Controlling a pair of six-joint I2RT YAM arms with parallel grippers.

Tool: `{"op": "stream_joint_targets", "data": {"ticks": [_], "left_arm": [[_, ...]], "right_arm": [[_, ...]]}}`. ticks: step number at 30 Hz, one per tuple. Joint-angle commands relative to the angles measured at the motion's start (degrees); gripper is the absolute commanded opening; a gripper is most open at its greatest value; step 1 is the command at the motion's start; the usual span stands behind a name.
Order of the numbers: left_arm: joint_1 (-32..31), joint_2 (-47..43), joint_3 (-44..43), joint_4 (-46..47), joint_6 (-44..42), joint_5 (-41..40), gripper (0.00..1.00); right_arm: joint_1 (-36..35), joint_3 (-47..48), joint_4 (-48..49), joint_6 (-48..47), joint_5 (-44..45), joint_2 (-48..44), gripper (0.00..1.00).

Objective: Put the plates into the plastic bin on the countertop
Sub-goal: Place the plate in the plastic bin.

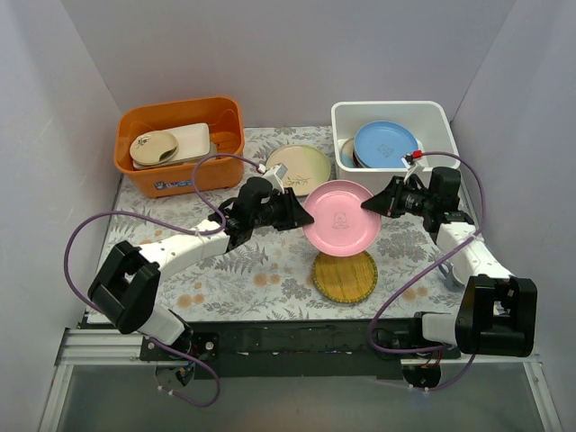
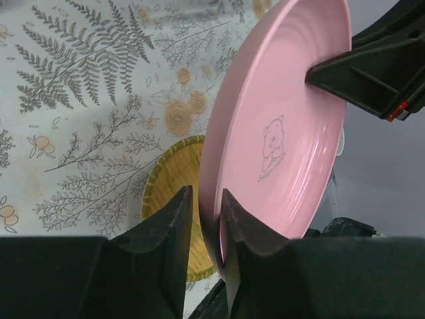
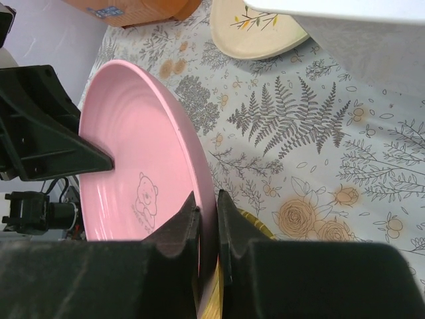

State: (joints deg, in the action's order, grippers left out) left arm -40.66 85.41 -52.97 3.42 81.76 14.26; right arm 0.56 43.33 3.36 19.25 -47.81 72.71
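Both pincers are on the pink plate [image 1: 337, 216]. The left pincer [image 1: 301, 213] is opening around its left rim and the right pincer [image 1: 367, 205] is clamped on the opposite rim. Each wrist view shows the rim between the fingers. The plate hangs between the two pincers, off the tabletop [image 1: 243, 270]. The yellow woven mat [image 1: 345, 275] lies flat below them, a little to the near side.

Handling, our read: stiff, fairly light, glossy, so likely slippery in a thin rim pinch. It would chip or crack if dropped. The rim is the only place to hold. Two opposed grips stop it swinging; one pincer alone would let it pivot.

Orientation: the bear drawing side faces up. It's round, so no long axis. The line that matters runs pincer to pincer across the diameter, left to right. It may tip slightly toward the near side; we can't tell.

The white bin [image 1: 387, 107] sits just beyond the right pincer, with a blue plate [image 1: 385, 142] inside. A cream plate [image 1: 301, 165] lies on the tabletop beyond the left pincer. We judge the next move needs a lift over the bin's near wall.
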Motion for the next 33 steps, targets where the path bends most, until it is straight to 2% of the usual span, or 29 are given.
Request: {"op": "stream_joint_targets", "data": {"ticks": [1,4,8,14,15,16,24,33], "left_arm": [[-0.1,-2.5,0.9,0.8,-0.5,0.5,0.24],[-0.1,-2.4,0.9,0.9,-0.5,0.6,0.32],[-0.1,-1.6,0.9,1.2,-0.5,1.6,0.59],[-0.1,-0.9,0.9,1.4,-0.6,2.3,0.87],[-0.1,-0.8,0.9,1.3,-0.6,2.3,0.94],[-0.1,-0.8,0.8,1.3,-0.6,2.3,0.97],[-0.1,-2.1,1.4,1.6,-1.2,2.0,0.98],[-0.1,-8.3,5.6,0.8,-3.2,-1.9,0.98]], "right_arm": [[-0.1,0.8,3.5,4.6,-4.7,-1.3,0.01],[-0.1,0.7,3.8,4.7,-4.7,-1.3,0.01],[-0.1,0.6,4.0,4.8,-5.0,-1.2,0.01],[-0.2,0.4,4.3,4.7,-5.1,-0.9,0.01],[-0.1,0.4,4.5,4.8,-5.1,-0.7,0.01],[-0.2,0.3,4.6,5.0,-5.1,-0.7,0.01],[-0.2,-0.1,5.2,4.8,-4.6,0.1,0.01],[-0.1,0.4,8.5,7.6,-1.4,0.5,0.01]]}}
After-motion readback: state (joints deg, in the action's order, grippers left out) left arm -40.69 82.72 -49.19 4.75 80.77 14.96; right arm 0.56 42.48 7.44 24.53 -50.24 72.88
